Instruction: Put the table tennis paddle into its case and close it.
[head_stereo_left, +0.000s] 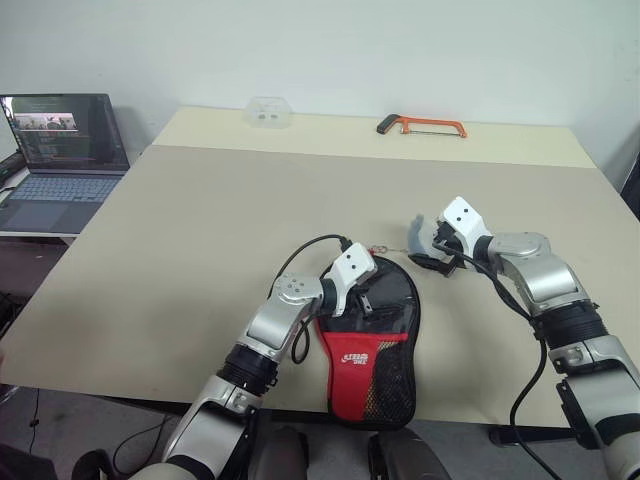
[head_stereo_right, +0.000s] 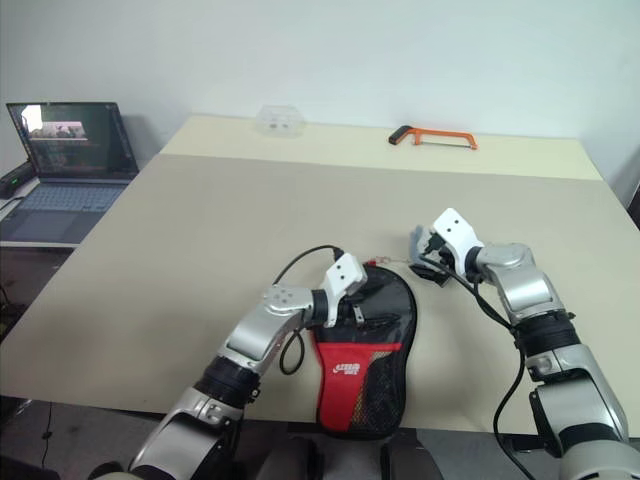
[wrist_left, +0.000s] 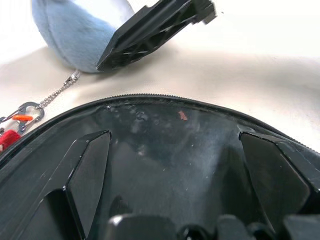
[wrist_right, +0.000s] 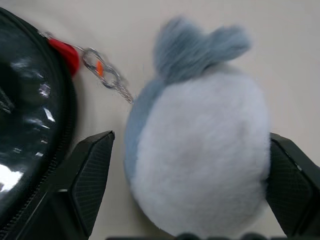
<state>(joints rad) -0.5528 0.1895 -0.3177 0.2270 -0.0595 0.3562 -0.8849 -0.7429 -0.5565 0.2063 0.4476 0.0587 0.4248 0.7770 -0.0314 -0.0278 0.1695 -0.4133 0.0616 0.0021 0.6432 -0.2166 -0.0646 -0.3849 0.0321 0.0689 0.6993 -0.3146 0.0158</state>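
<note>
Black fabric with a red lower part makes up the case (head_stereo_left: 372, 345), which lies flat on the beige surface (head_stereo_left: 200, 250) at its near edge. A white logo is printed on the red panel, too small to read. Dark mesh covers a pocket on the case's lower half. The zip line around its rounded top looks shut in the left wrist view, and whether the table tennis paddle is inside cannot be told.

From the top of the case a short metal chain (wrist_right: 107, 75) with a red tab runs to a small grey-and-white plush charm (wrist_right: 200, 150), which lies on the surface just beside the case's upper right.

Over the case's upper part hangs the left tool (head_stereo_left: 358, 300), fingers spread wide, holding nothing. The right tool (head_stereo_left: 432, 250) is at the plush charm, fingers wide apart on either side of it, and no grip on it shows.

Well beyond the case, at the far edge of the surface, lie an orange-framed hacksaw (head_stereo_left: 422, 126) and a small clear plastic box (head_stereo_left: 268, 112). Off the surface's left side, well away from the case, stands an open laptop (head_stereo_left: 60, 150); its screen text cannot be read. Between the case and the far edge the surface is bare.
</note>
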